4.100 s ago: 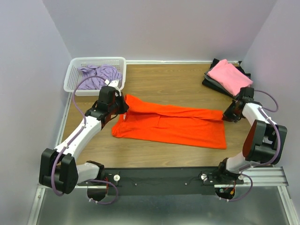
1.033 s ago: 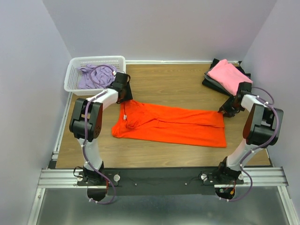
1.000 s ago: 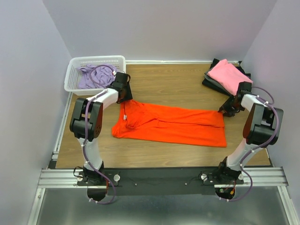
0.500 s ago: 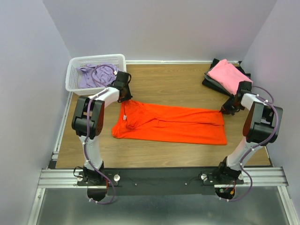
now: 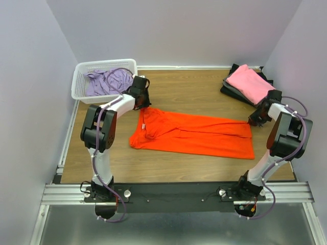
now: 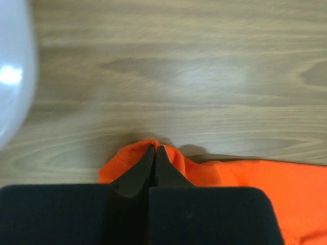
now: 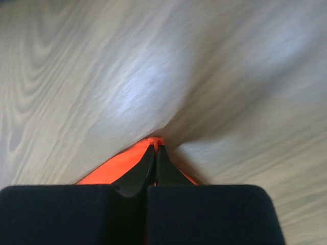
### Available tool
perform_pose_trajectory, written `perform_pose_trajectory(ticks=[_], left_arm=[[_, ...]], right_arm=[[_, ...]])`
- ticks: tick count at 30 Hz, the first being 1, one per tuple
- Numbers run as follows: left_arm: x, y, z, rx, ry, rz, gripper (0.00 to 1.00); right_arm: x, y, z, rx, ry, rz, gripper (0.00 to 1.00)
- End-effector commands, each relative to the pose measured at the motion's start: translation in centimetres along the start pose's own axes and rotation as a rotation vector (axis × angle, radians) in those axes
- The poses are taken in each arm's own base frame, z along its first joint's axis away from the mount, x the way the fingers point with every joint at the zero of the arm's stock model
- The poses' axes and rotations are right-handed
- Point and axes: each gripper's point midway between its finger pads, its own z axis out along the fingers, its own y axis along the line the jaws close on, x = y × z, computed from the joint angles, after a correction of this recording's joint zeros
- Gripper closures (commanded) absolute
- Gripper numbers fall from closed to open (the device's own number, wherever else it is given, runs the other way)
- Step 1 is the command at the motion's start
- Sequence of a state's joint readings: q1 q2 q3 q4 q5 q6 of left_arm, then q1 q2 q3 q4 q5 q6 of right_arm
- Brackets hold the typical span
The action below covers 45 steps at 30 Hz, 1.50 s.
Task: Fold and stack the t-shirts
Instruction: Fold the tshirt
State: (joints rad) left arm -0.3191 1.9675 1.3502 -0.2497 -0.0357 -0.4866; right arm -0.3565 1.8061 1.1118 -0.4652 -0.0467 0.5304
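Observation:
The bright orange t-shirt (image 5: 194, 133) lies stretched across the middle of the wooden table, folded lengthwise. My left gripper (image 5: 142, 107) is shut on its far left corner; the pinched orange cloth (image 6: 168, 159) shows at the fingertips in the left wrist view. My right gripper (image 5: 252, 121) is shut on its far right corner, where the orange cloth (image 7: 115, 168) also shows. A folded pink t-shirt (image 5: 249, 83) lies on dark folded shirts (image 5: 231, 88) at the back right. A lavender t-shirt (image 5: 108, 81) lies crumpled in the basket.
The white plastic lattice basket (image 5: 82, 75) stands at the back left corner, close behind my left gripper. Walls enclose the table on three sides. The metal rail (image 5: 179, 193) with both arm bases runs along the near edge.
Both grippers have moved right, dragging the orange t-shirt a little to the right along the table. Its left end now lies further from the basket.

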Motion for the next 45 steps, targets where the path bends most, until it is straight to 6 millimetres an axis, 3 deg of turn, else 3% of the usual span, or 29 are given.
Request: perform_pose_trajectory(ticks=[1, 6, 11, 14, 15, 17, 18, 20, 25, 29, 35, 41, 45], left_arm=[[-4.0, -3.4, -0.6, 0.087, -0.097, 0.040, 1.00], [-5.8, -4.1, 0.7, 0.094, -0.118, 0.064, 1.00], [-6.2, -4.3, 1.7, 0.087, -0.112, 0.081, 0.99], [-6.2, -4.4, 1.9, 0.093, -0.106, 0.090, 0.81], [-6.4, -4.5, 1.9, 0.093, -0.108, 0.098, 0.65], [-6.8, -4.6, 1.7, 0.094, -0.112, 0.107, 0.57], [-7.5, -4.9, 1.2, 0.101, -0.130, 0.113, 0.47], [-8.2, -5.2, 0.6, 0.107, -0.146, 0.118, 0.40], [-9.9, -7.6, -2.4, 0.164, -0.186, 0.174, 0.35], [-10.2, -9.7, -5.5, 0.200, -0.232, 0.211, 0.31], [-7.3, -13.9, -7.2, 0.300, -0.237, 0.307, 0.30], [-2.5, -16.3, -5.0, 0.351, -0.139, 0.360, 0.31], [-1.3, -16.8, -3.9, 0.366, -0.103, 0.365, 0.33]], right_arm=[[-2.3, -3.3, -0.3, 0.099, -0.044, 0.037, 0.98], [-3.3, -4.2, -0.1, 0.106, -0.049, 0.049, 0.98], [-3.8, -4.6, -0.1, 0.102, -0.047, 0.061, 0.98], [-3.8, -4.5, -0.1, 0.093, -0.043, 0.064, 0.98], [-3.9, -4.4, -0.1, 0.090, -0.045, 0.065, 0.98], [-3.7, -3.9, -0.1, 0.066, -0.030, 0.065, 0.97], [-3.7, -3.9, -0.2, 0.063, -0.031, 0.065, 0.91], [-3.8, -3.6, -0.6, 0.049, -0.037, 0.063, 0.81], [-3.9, -2.9, -1.5, 0.014, -0.047, 0.053, 0.42], [-4.5, -2.4, -2.7, -0.006, -0.077, 0.047, 0.33], [-5.3, -1.9, -5.0, -0.031, -0.139, 0.050, 0.30], [-4.1, -1.7, -5.8, -0.063, -0.134, 0.053, 0.30], [-2.8, -2.0, -5.9, -0.074, -0.113, 0.052, 0.30]])
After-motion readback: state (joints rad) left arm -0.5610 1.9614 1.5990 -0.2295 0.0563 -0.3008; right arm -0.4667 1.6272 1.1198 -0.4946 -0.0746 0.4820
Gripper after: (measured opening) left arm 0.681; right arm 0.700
